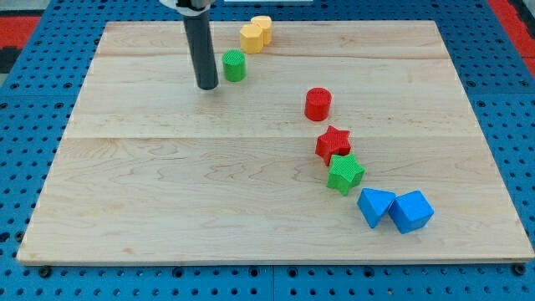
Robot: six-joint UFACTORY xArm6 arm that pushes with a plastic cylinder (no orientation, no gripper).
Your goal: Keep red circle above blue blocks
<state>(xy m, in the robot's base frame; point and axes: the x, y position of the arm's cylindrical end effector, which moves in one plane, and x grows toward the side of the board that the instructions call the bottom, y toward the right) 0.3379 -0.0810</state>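
Observation:
The red circle block sits right of the board's middle. Below it lie a red star and a green star, touching each other. Two blue blocks sit at the lower right, touching: a blue triangle-like block and a blue cube. The red circle is nearer the view's top than both blue blocks. My tip rests on the board at the upper left, just left of a green circle block, far from the red circle.
Two yellow blocks sit together near the board's top edge, right of the rod. The wooden board lies on a blue pegboard surface.

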